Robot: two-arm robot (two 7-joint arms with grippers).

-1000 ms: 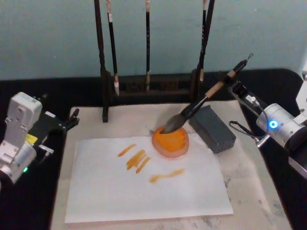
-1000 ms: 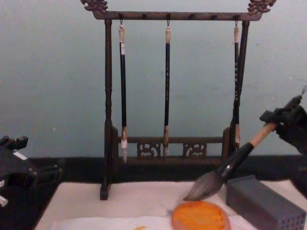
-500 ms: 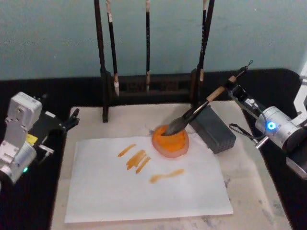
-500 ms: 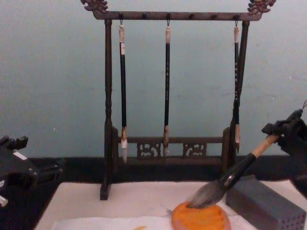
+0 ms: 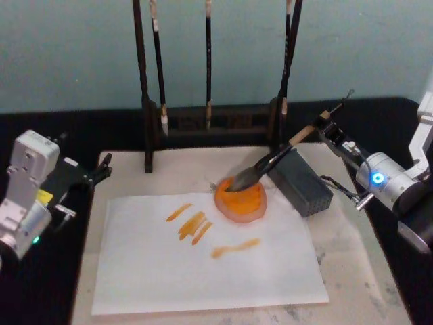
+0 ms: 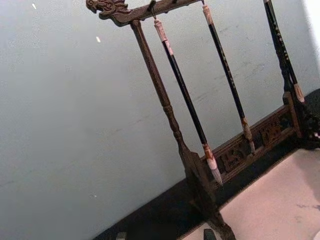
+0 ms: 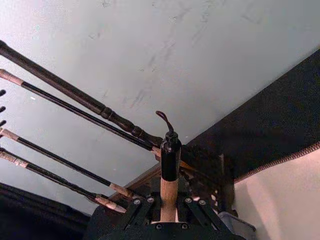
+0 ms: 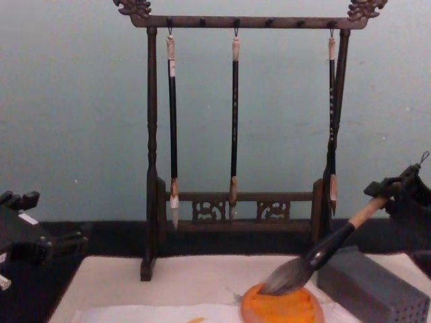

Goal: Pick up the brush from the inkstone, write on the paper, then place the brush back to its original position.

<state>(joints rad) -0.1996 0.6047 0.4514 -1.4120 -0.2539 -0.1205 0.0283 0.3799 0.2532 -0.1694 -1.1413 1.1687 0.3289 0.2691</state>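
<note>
The right gripper [image 5: 325, 128] clamps the brush [image 5: 270, 162] by its upper handle, the brush slanting down and left from it, bristles touching the inkstone [image 5: 242, 203]; the left gripper [image 5: 103, 169] sits parked far left.

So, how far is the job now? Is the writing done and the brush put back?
Done: the paper carries several orange strokes, so the writing looks finished. In hand: the right gripper holds the brush by its handle, bristles touching the inkstone, handle slanting over the grey block. Remaining: release the brush and withdraw. The left gripper is parked on the left.
</note>
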